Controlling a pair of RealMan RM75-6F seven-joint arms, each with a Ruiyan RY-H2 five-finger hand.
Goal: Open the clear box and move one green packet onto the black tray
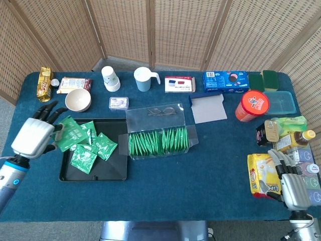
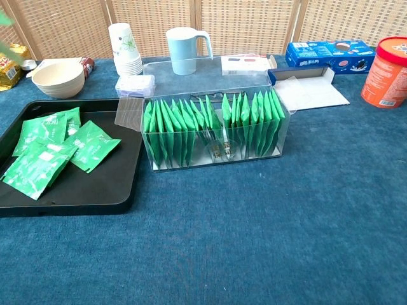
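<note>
Plainly the green packet (image 1: 70, 132), pinched at its edge by the left hand (image 1: 34, 136) over the black tray's (image 1: 93, 174) left rim, looks light, thin and floppy, while the right hand (image 1: 293, 188) hangs empty, fingers apart.

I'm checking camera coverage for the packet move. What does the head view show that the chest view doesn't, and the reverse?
Only the head view shows the left hand holding a green packet over the black tray, plus the right hand near the yellow bag. Only the chest view shows the packets in the clear box side-on, standing upright. Both show the tray with loose packets, the box and the bowl.
</note>
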